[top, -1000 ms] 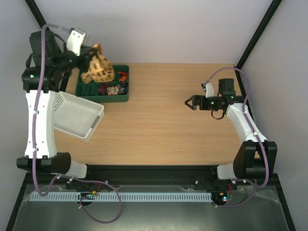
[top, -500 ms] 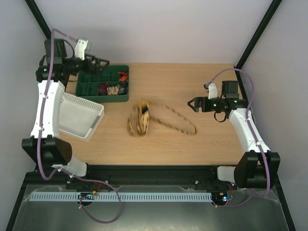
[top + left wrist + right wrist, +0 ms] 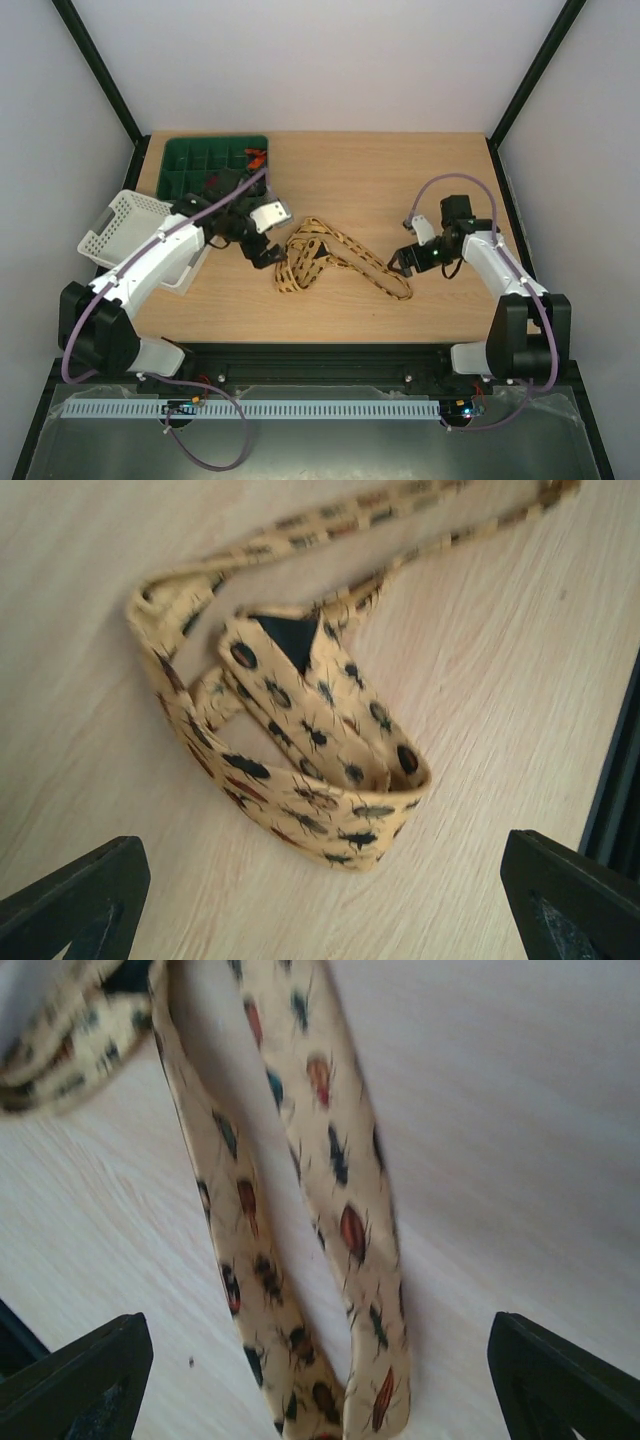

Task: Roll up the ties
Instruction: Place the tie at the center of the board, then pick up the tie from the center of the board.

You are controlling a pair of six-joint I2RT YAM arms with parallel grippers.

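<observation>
On table: tie loose, both grippers released

Top view: we see the tie [image 3: 322, 262] sprawled right of the green tray [image 3: 160, 172]. Left gripper [image 3: 262, 250] sits between tray and tie, right gripper [image 3: 397, 265] on the tie's side away from the tray.
Left wrist: fingers [image 3: 70, 900] spread wide, the tie's [image 3: 310, 760] folds below them.
Right wrist: fingers [image 3: 70, 1380] spread wide, two tie [image 3: 340, 1230] strands below them.
</observation>
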